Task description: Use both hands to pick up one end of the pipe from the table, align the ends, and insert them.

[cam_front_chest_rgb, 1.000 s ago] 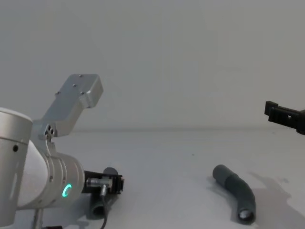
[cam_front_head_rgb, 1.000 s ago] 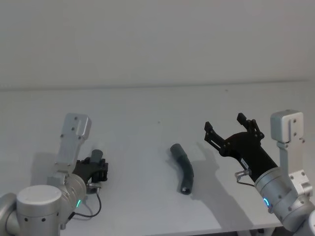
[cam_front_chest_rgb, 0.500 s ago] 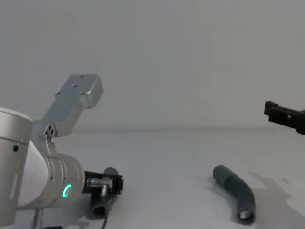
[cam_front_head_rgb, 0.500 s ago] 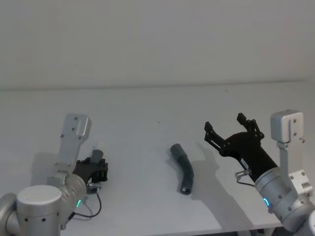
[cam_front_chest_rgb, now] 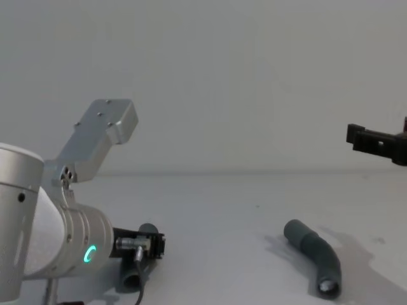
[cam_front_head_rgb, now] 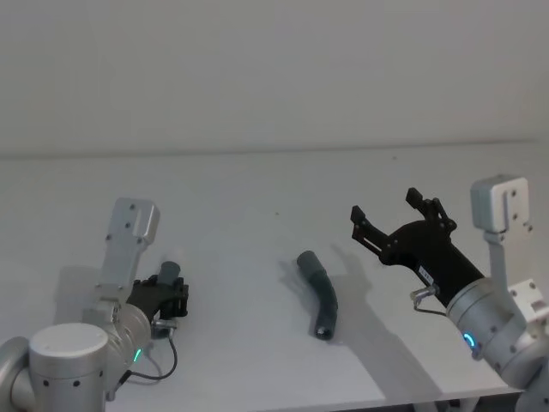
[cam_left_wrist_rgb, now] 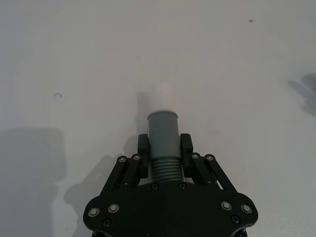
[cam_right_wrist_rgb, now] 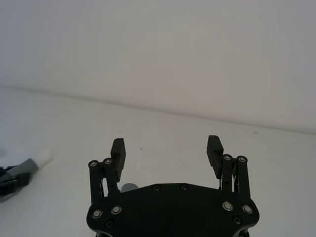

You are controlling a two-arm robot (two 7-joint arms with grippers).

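The shorter pipe piece (cam_left_wrist_rgb: 163, 140) has a ribbed middle and a plain grey end (cam_left_wrist_rgb: 160, 94). My left gripper (cam_left_wrist_rgb: 164, 146) is shut on it, low over the table (cam_front_head_rgb: 257, 197) at the near left. In the head view that gripper (cam_front_head_rgb: 171, 294) holds the piece (cam_front_head_rgb: 170, 273) pointing away from me. The longer dark-grey bent piece (cam_front_head_rgb: 320, 294) lies free on the table at the centre, also seen from the chest (cam_front_chest_rgb: 316, 253). My right gripper (cam_front_head_rgb: 385, 209) hovers open above the table, just right of the longer piece, with nothing between its fingers (cam_right_wrist_rgb: 117, 149).
The white table runs back to a plain pale wall. The left arm's silver elbow link (cam_front_chest_rgb: 102, 136) rises at the near left, and the right arm's link (cam_front_head_rgb: 497, 210) stands at the far right. Bare surface lies between the two pipe pieces.
My right gripper has shifted left and slightly up, closer to the longer piece. The left gripper and both pipe pieces have not moved.
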